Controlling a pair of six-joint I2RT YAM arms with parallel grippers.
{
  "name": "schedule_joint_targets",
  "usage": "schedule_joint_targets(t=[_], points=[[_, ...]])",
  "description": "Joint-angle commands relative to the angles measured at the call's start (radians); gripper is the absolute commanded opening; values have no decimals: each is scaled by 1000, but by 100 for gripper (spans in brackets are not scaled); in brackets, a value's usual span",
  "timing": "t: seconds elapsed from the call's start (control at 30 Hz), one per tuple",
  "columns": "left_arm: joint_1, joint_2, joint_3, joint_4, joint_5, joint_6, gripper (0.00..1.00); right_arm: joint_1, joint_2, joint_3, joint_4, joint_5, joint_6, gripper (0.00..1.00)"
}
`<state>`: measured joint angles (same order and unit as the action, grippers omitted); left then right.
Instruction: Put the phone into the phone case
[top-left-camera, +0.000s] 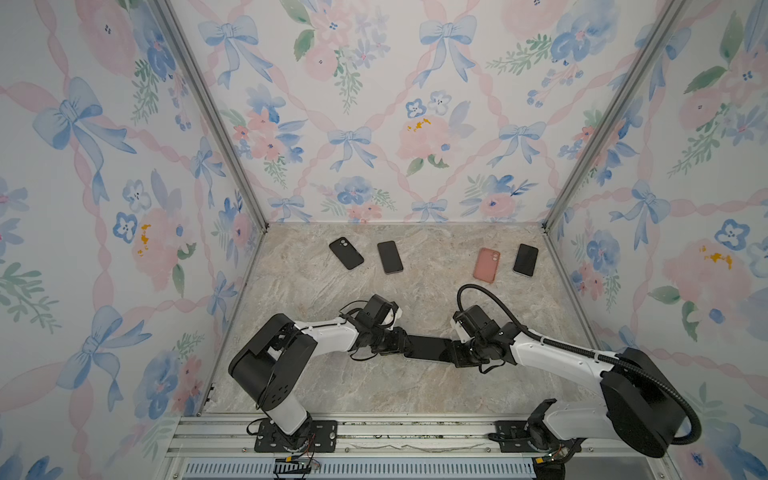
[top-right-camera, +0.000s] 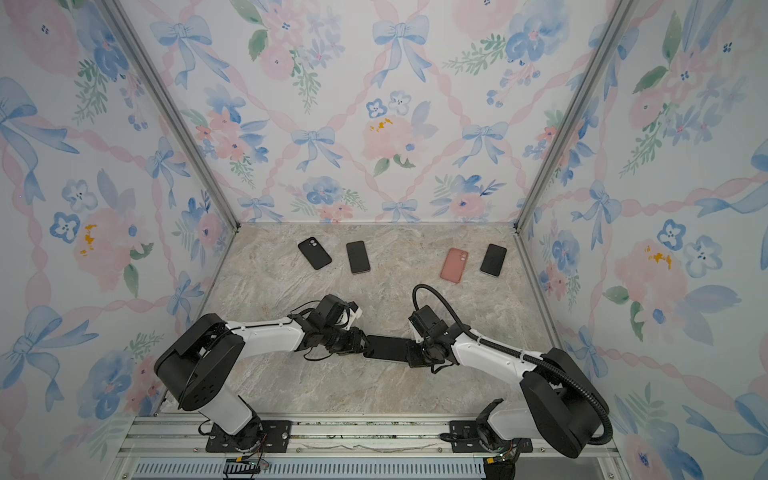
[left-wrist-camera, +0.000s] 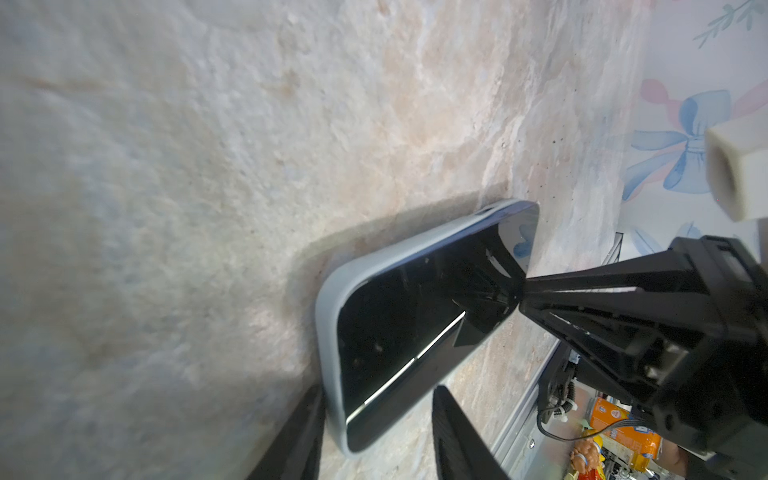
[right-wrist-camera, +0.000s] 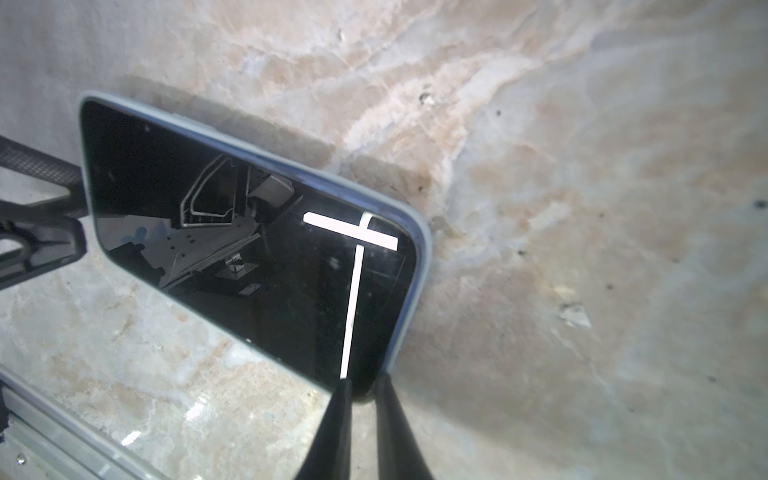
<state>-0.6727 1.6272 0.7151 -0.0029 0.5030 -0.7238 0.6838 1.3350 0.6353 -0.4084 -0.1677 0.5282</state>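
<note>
While the phone (top-left-camera: 428, 348) is lying flat on the worktop (top-left-camera: 374, 386) inside its pale case (left-wrist-camera: 328, 316), long axis running arm to arm, the right jaws are pinching one end — the left jaws are standing apart around the other. Neither wrist view is clearly showing the rim gaping at a far corner.

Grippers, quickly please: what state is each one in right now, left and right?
Left gripper: open, jaws astride one end of the phone, no clear grip.
Right gripper: shut on the phone's other end.
</note>
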Motion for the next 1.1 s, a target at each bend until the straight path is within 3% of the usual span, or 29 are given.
schedule_joint_targets(t=[0.0, 0.17, 0.47, 0.87, 1.07], points=[[0, -32, -43, -43, -7, -12, 59, -10, -74, 2, -17, -3, -44, 22], [-2, -122, -105, -43, -3, -53, 64, -125, -108, -24, 110, -110, -104, 33], [-61, -107, -131, 55, 23, -102, 65, -205, 104, 74, 189, -194, -218, 56], [-77, -40, -152, 157, 36, -135, 59, -198, 200, 92, 213, -227, -247, 61], [-57, 12, -113, 141, 42, -96, 55, -188, 195, 76, 211, -235, -238, 60]])
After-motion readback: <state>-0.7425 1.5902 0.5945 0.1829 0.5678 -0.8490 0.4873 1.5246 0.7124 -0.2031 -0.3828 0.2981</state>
